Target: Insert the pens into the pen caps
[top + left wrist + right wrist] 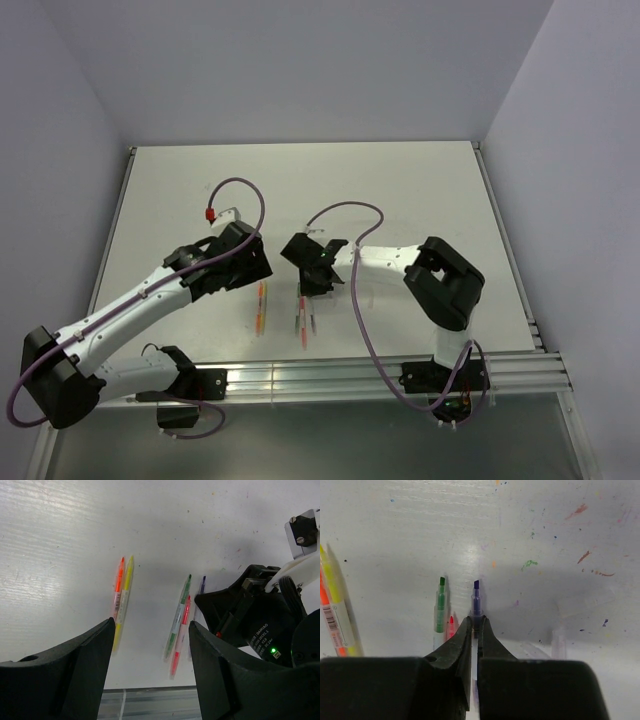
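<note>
Pinched tight, my right claw (475, 623) grips the purple pen (476, 600) by its barrel, its long axis running straight ahead of me on the surface (545, 530), tip pointing away. Just left lie the red pen (451, 624) and green pen (440, 610), parallel. Off right, faint clear shapes (559, 642) may be caps; I cannot tell. My left claw (150, 626) gapes wide, empty, with the orange pen (119, 582) and yellow pen (126, 587) ahead of it.

right arm motor label (263, 636): "DAMIAO", probably | smaller lines beneath: illegible | orange pen (117, 592): barcode
</note>
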Robot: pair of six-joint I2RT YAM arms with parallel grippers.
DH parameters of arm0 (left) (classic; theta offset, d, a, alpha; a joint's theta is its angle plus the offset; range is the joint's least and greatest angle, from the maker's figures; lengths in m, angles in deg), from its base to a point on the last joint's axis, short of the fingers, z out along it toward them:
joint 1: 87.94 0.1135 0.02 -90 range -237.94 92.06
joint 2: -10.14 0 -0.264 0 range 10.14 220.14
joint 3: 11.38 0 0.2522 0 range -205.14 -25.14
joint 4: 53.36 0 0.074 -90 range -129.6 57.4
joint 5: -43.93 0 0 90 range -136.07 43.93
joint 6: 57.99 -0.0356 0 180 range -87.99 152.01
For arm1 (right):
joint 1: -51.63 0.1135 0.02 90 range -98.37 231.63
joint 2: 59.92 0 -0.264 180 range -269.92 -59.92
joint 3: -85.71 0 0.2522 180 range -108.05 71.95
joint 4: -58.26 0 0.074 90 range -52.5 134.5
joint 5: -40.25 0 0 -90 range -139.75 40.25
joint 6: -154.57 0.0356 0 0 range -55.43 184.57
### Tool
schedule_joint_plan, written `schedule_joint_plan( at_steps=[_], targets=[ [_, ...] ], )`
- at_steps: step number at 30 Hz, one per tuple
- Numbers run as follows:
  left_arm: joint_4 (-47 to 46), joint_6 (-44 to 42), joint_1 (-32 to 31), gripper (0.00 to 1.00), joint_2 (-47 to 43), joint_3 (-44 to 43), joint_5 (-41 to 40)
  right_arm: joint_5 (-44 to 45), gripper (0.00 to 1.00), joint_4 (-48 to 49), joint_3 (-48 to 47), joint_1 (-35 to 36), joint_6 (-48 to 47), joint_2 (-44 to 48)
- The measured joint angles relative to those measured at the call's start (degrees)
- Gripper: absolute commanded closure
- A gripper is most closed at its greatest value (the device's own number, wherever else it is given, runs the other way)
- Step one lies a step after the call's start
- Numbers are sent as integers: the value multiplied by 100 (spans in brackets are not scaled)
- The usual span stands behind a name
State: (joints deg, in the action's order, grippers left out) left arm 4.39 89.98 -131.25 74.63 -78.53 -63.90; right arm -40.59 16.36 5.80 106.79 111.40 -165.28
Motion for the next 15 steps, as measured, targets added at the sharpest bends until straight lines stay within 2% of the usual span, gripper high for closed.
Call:
schedule_joint_plan(
  at_steps=[6,9,15],
  targets=[
    [-44,-98,55,25,-52,-59,160,33,100,-398,-350,15,-4,22],
    [-280,-216,109,25,-153,-129,450,-2,100,-612,-678,2,-9,227],
    [-1705,-385,619,26,-876,-116,1895,-575,100,-802,-1532,-369,74,1215]
  ],
)
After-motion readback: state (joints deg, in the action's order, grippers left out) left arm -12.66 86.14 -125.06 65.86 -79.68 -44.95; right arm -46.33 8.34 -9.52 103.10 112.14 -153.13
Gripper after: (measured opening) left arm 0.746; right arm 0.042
